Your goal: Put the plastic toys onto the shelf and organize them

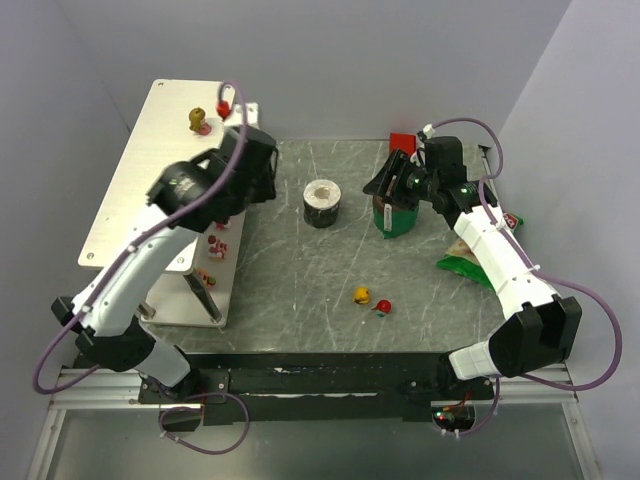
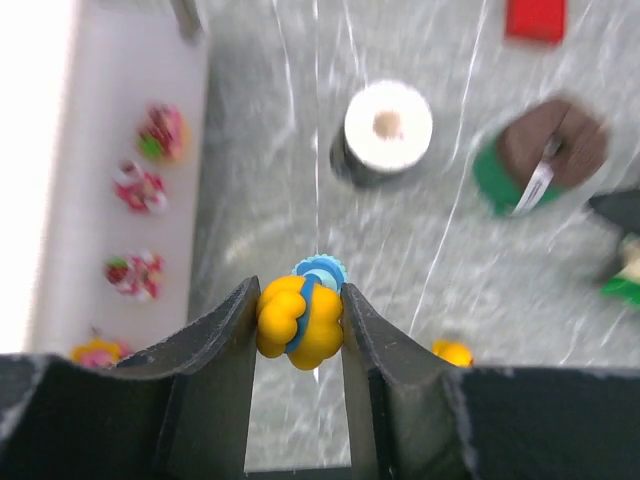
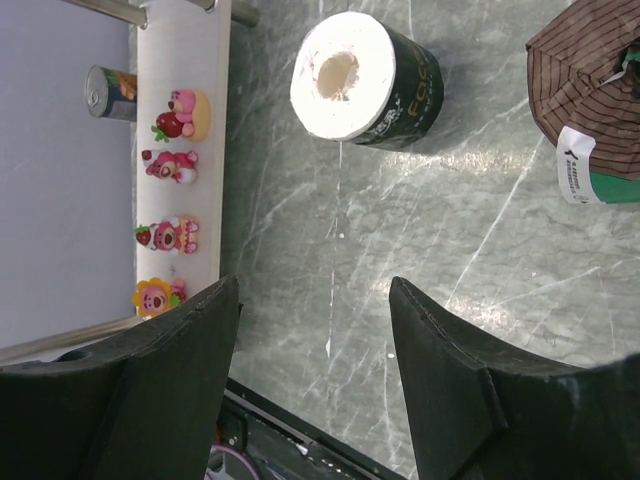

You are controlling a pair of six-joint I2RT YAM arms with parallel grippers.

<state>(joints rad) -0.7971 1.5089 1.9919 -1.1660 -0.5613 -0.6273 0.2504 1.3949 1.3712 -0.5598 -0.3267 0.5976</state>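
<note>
Grey worktop (image 1: 300,290), shelf (image 1: 150,170) at left. Left gripper (image 2: 300,300) is clamped on a yellow toy (image 2: 298,325), above the worktop beside the shelf. Right gripper (image 3: 315,288): apart, empty. Likely step: carrying. Next: move over shelf, lower, release.

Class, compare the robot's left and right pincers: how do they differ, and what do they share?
The left pincer is shut on a yellow toy; the right pincer stands open and empty. The left hangs by the shelf, the right over the table's far side. Both have dark fingers.

4 toys (image 3: 172,166) line the lower tier of the shelf (image 1: 130,190).
</note>
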